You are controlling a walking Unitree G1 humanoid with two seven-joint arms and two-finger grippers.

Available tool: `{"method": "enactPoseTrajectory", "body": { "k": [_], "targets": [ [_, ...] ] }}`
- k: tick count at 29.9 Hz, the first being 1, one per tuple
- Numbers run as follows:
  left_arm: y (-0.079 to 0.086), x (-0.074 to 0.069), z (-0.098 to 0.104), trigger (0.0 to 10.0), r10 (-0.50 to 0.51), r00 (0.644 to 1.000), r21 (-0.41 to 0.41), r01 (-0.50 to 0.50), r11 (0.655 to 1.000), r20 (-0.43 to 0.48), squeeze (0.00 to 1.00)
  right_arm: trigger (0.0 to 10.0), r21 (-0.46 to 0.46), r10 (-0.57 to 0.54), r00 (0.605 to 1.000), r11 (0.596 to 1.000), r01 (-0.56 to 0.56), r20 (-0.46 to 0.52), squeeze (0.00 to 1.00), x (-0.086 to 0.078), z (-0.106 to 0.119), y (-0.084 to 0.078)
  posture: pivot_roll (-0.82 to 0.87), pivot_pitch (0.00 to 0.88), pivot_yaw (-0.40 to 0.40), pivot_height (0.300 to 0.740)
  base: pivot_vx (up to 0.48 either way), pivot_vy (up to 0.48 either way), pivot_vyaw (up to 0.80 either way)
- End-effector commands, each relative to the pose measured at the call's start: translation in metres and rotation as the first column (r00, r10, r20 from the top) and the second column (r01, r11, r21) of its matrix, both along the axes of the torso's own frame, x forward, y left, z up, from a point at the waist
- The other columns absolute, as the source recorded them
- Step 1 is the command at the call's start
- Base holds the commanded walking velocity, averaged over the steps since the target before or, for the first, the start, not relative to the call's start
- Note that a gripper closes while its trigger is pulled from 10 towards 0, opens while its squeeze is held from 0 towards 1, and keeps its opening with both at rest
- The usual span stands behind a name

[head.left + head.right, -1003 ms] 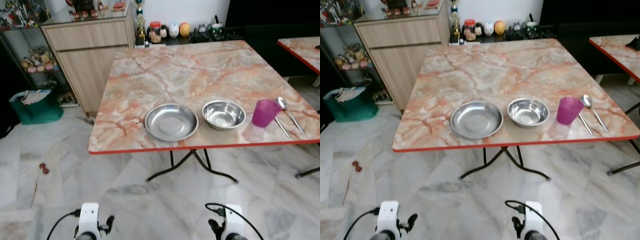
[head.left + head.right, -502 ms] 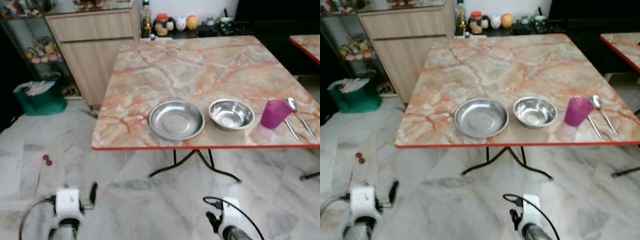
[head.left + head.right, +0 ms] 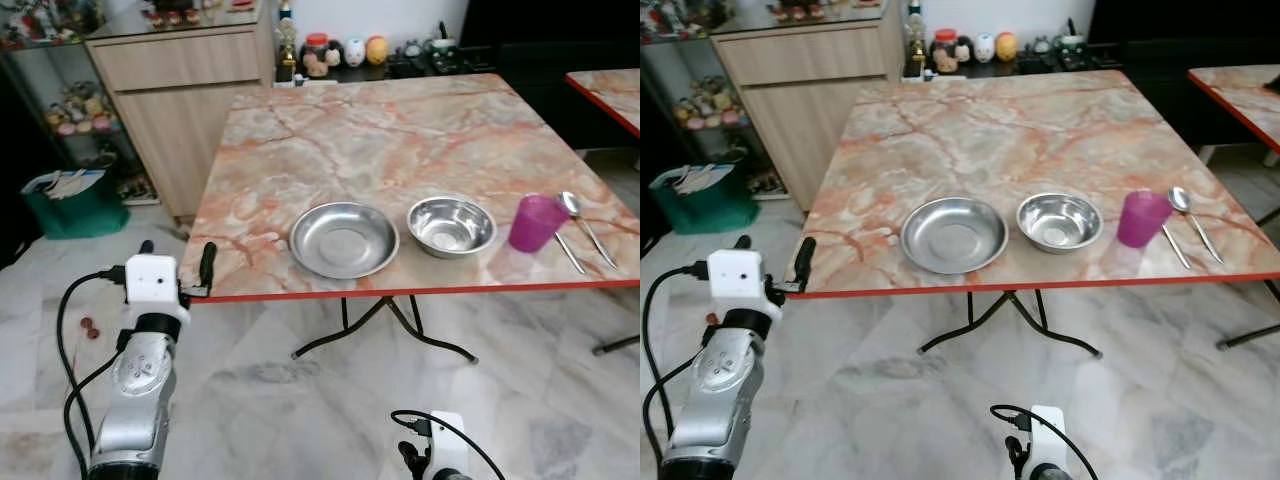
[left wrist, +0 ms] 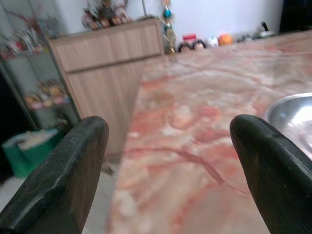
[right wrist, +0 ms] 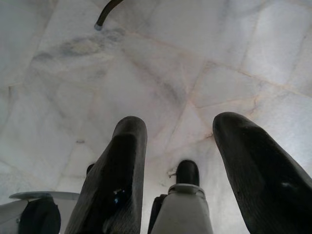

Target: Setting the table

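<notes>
Your left gripper [image 3: 176, 263] is raised at the near left corner of the marble table [image 3: 400, 140], fingers spread wide with nothing between them; the tips sit about level with the red table edge, and whether they touch it isn't clear. Your right gripper [image 5: 185, 146] hangs low over the floor tiles [image 3: 300, 410], fingers also apart and holding nothing. On the table near the front edge you have, left to right: a shallow steel plate [image 3: 343, 239], a steel bowl [image 3: 451, 226] just beside it, a purple cup [image 3: 535, 222] standing upright, then a spoon [image 3: 586, 222] and a second utensil [image 3: 568, 252] lying next to the cup. A wooden cabinet [image 3: 180, 100] stands behind the table's left side, and a green bag [image 3: 70, 205] sits on the floor.
</notes>
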State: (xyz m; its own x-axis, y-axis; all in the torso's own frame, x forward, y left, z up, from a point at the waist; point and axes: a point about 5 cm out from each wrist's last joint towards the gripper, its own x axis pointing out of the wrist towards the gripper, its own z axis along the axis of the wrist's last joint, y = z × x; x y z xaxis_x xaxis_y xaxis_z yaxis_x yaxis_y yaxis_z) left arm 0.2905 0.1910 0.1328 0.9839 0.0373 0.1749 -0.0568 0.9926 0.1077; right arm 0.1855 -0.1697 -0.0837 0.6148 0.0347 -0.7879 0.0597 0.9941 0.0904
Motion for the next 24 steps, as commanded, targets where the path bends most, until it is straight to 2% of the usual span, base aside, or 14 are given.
{"method": "enactPoseTrajectory", "body": {
  "k": [1, 5, 6, 8, 9, 14, 17, 19, 24],
  "targets": [
    [0.000, -0.001, -0.005, 10.0, -0.002, 0.999, -0.023, 0.002, 1.000, -0.033, 1.00, 10.0, 0.003, -0.007, 1.000, 1.000, 0.007, -0.008, 0.00, -0.005, -0.002, 0.002, -0.05, 0.000, 0.070, 0.740, 0.000, 0.000, 0.00],
    [-0.004, -0.003, -0.008, 10.0, -0.006, 0.999, -0.052, 0.003, 0.999, -0.051, 1.00, 10.0, 0.000, -0.010, 1.000, 1.000, 0.010, -0.015, 0.00, -0.007, -0.003, 0.000, -0.05, 0.000, 0.066, 0.740, 0.000, 0.000, 0.00],
    [-0.004, -0.003, -0.008, 10.0, -0.001, 0.999, -0.068, -0.002, 0.998, -0.053, 0.73, 10.0, -0.002, -0.010, 1.000, 1.000, 0.010, -0.017, 0.00, -0.007, -0.003, -0.001, -0.04, 0.000, 0.064, 0.740, 0.000, 0.000, 0.00],
    [-0.004, -0.003, -0.008, 10.0, -0.001, 0.999, -0.068, -0.002, 0.998, -0.053, 0.73, 10.0, -0.002, -0.010, 1.000, 1.000, 0.010, -0.017, 0.00, -0.007, -0.003, -0.001, -0.04, 0.000, 0.064, 0.740, 0.000, 0.000, 0.00],
    [-0.003, -0.003, -0.009, 10.0, 0.006, 0.998, -0.089, -0.011, 0.996, -0.056, 0.00, 10.0, -0.003, -0.010, 1.000, 1.000, 0.010, -0.018, 0.00, -0.007, -0.003, -0.002, -0.04, 0.000, 0.060, 0.740, 0.000, 0.000, 0.00],
    [-0.001, -0.002, -0.008, 10.0, 0.011, 0.998, -0.116, -0.017, 0.993, -0.057, 0.00, 10.0, -0.005, -0.009, 1.000, 1.000, 0.009, -0.019, 0.00, -0.007, -0.003, -0.002, -0.04, 0.000, 0.057, 0.740, 0.000, 0.000, 0.00],
    [0.000, -0.001, -0.007, 10.0, 0.001, 0.999, -0.107, -0.007, 0.994, -0.054, 0.00, 10.0, -0.003, -0.002, 1.000, 1.000, 0.002, 0.003, 0.00, 0.003, 0.001, 0.002, -0.04, 0.000, 0.052, 0.740, 0.000, 0.000, 0.00],
    [0.000, -0.001, -0.007, 10.0, -0.001, 0.999, -0.105, -0.004, 0.994, -0.053, 0.00, 10.0, -0.001, 0.003, 1.000, 1.000, -0.003, 0.018, 0.00, 0.008, 0.003, 0.005, -0.04, 0.000, 0.050, 0.740, 0.000, -0.311, 0.00],
    [-0.002, -0.003, -0.009, 10.0, -0.006, 0.998, -0.126, -0.002, 0.992, -0.058, 0.00, 10.0, -0.005, 0.004, 1.000, 1.000, -0.004, 0.020, 0.00, 0.008, 0.004, 0.002, -0.04, 0.000, 0.046, 0.740, 0.000, -0.393, 0.00]
  ]
}}
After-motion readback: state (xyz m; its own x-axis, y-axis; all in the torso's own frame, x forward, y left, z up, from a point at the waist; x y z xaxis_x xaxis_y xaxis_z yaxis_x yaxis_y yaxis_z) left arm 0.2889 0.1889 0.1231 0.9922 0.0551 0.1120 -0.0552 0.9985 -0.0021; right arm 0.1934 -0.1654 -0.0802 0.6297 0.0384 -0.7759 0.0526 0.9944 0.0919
